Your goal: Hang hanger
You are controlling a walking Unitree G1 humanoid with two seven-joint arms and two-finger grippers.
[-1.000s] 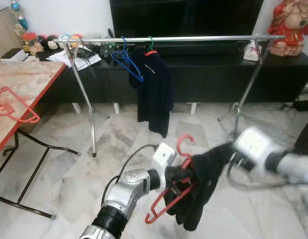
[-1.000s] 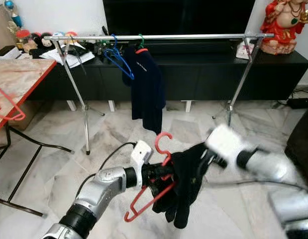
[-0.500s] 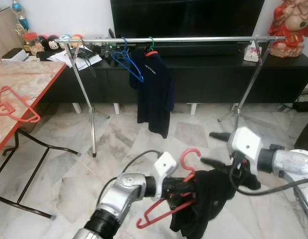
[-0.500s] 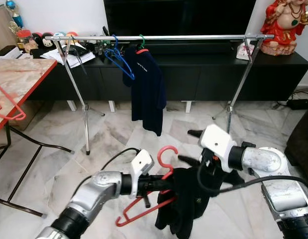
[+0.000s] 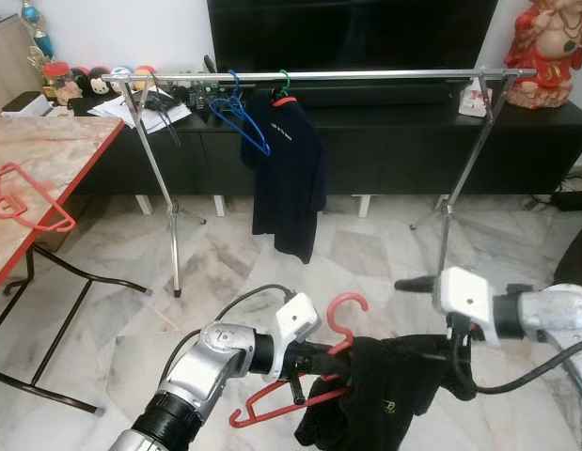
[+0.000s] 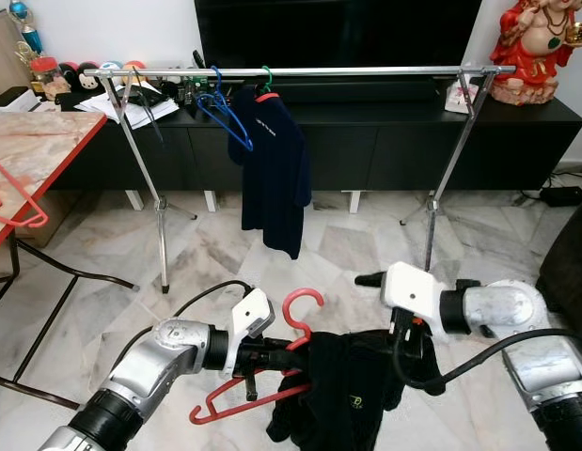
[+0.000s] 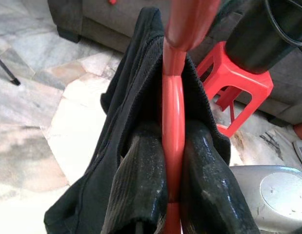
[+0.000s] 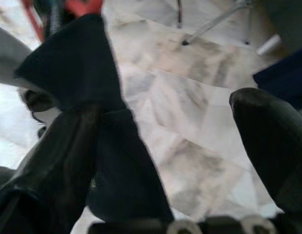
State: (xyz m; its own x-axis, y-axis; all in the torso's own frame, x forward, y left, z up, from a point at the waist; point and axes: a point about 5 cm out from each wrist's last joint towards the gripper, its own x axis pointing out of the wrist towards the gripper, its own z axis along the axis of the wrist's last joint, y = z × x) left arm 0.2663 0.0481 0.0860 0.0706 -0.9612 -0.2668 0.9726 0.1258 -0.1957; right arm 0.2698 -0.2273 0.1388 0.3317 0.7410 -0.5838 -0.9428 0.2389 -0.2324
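Note:
My left gripper [image 5: 312, 362] is shut on the neck of a red hanger [image 5: 345, 310], high over the floor; its fingers [image 7: 141, 175] clamp the red bar in the left wrist view. A black garment [image 5: 389, 387] is draped over the hanger's right half, while the left arm of the hanger [image 5: 262, 410] sticks out bare. My right gripper [image 5: 435, 327] is open at the garment's right end, one finger pointing left above it, the other down against the cloth [image 8: 97, 112]. The silver clothes rail [image 5: 366, 73] stands ahead, well above the hanger.
A dark shirt [image 5: 289, 174] and a blue hanger [image 5: 240, 115] hang on the rail's left part. A red-edged table [image 5: 55, 150] with another red hanger [image 5: 27, 202] stands at the left. A black TV cabinet [image 5: 413, 141] is behind the rail. A red stool [image 7: 241, 83] is nearby.
The left gripper has turned the hanger flatter, and the garment now lies spread over it. The right gripper has moved down and stands open at the cloth.

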